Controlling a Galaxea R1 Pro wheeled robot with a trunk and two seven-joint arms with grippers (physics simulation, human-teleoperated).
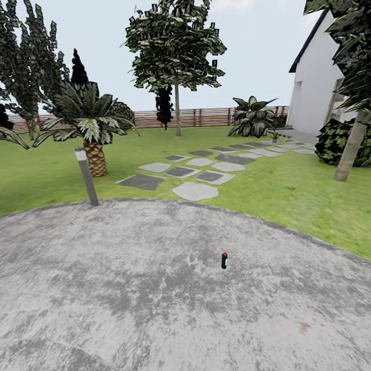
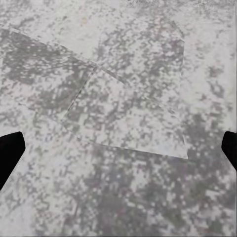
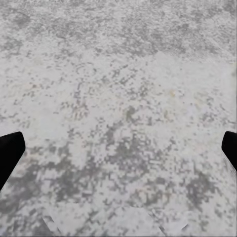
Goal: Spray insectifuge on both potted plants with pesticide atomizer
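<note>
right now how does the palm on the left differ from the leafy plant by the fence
The palm stands on a scaly brown trunk; the leafy plant spreads broad leaves low, with no trunk showing. The palm is nearer, beside the grey post; the leafy plant sits at the far end of the stepping stones. Both grow on the lawn.

No text, label, brand, number or sign can be read anywhere — not on the small dark bottle with a red cap (image 1: 224, 260) standing on the grey patio (image 1: 130, 294), not on the grey bollard post (image 1: 87, 175) at the patio's far left edge, and not on the white house wall (image 1: 316, 90) at the far right. The bottle is too small to show any readable marking — its surface reads as dark with a small pale patch on the right side.
</note>
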